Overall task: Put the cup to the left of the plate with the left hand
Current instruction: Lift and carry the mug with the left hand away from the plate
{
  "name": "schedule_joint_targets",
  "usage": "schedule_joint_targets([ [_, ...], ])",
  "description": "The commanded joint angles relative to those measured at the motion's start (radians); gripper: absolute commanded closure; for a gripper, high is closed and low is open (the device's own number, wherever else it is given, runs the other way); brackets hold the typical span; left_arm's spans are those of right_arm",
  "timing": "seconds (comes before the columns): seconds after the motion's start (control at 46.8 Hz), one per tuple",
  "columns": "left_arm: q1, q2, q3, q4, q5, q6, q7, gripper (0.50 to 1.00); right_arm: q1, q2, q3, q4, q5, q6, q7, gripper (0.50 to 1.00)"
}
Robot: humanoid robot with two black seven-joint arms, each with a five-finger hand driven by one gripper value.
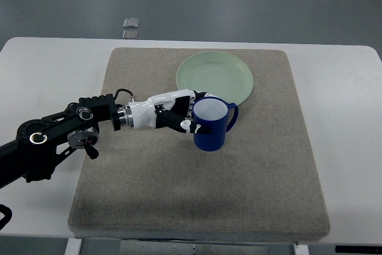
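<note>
Left hand: the left hand (179, 116) reaches in from the picture's left edge on a black jointed arm, and its white-and-black fingers (190, 125) wrap against the cup's near wall — it reads as a grasp on the cup.
Cup: the blue cup (211, 125) stands upright, mouth open to the camera, handle turned toward the right; it sits just in front of the plate's lower rim, close to it or overlapping it in this view.
Plate: the pale green plate (215, 78) lies flat at the far middle of the mat, nothing on it.
Progress: the pickup looks done; the placing is not — the cup is in front of the plate's middle, not yet to its left.
Left to do: by my read, carry the cup across to the open mat left of the plate, set it down, let go.
Lifted or resting: cannot tell from this steep angle whether the cup's base touches the mat.
Materials: cup glossy, smooth, cylindrical with a looped handle; plate round, shallow, with a soft sheen; grey-brown mat (197, 201) coarse like carpet, square with rounded corners; white table (42, 70) smooth.
Right hand: not in view.
</note>
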Motion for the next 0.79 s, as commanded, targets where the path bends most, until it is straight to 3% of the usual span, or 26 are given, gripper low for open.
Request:
schedule_joint_targets([
  [0.0,0.001,0.003,-0.015,0.002,0.001,0.022,0.0,0.712,0.0,0.0,0.0,-0.001,0.0,0.0,0.0,0.568],
  [0.149,0.006,0.016,-0.04,0.011,0.001,0.034,0.0,0.712,0.0,0.0,0.0,-0.001,0.0,0.0,0.0,0.568],
  [0.512,0.004,0.082,-0.074,0.016,0.002,0.199,0.0,0.709,0.0,0.0,0.0,0.0,0.0,0.0,0.0,0.568],
  [0.619,0.003,0.095,-0.078,0.051,0.001,0.252,0.0,0.703,0.0,0.0,0.0,-0.001,0.0,0.0,0.0,0.568],
  [0.768,0.003,0.1,-0.132,0.117,-0.007,0.264,-0.001,0.701,0.0,0.0,0.0,-0.001,0.0,0.0,0.0,0.568],
])
